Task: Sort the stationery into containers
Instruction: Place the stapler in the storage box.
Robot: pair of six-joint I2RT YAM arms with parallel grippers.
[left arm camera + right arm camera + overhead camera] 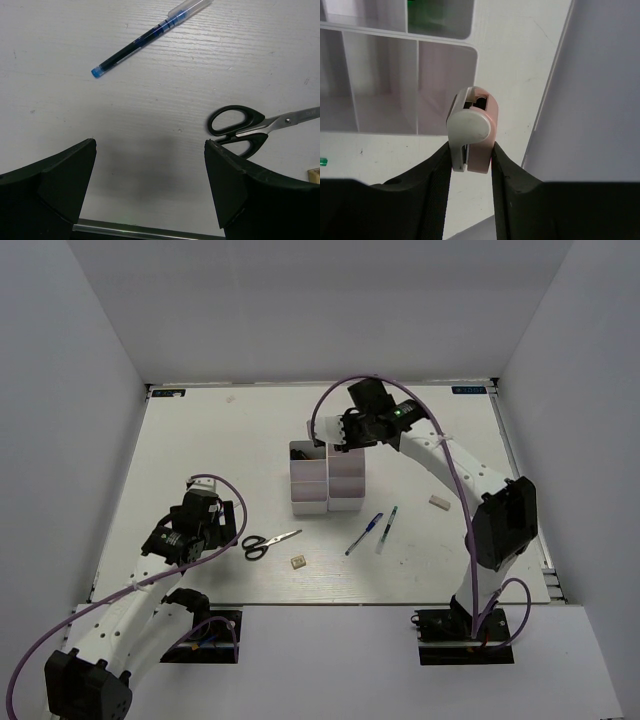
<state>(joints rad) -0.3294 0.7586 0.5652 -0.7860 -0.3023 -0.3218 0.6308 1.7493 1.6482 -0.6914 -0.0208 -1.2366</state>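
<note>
My right gripper (345,430) is shut on what looks like a small pink-and-white stapler, seen end-on, held over the far end of the white bins (327,480). Their compartments show beyond the stapler in the right wrist view (445,85). My left gripper (224,523) is open and empty, low over the table just left of the black-handled scissors (268,543), which also show in the left wrist view (240,127). The blue pen (364,533) (145,37), dark slim pen (387,528), white eraser (439,502) and beige block (298,562) lie on the table.
White walls enclose the table on the left, back and right. The back wall is nearest to my right gripper. The beige block peeks in at the right edge of the left wrist view (315,174).
</note>
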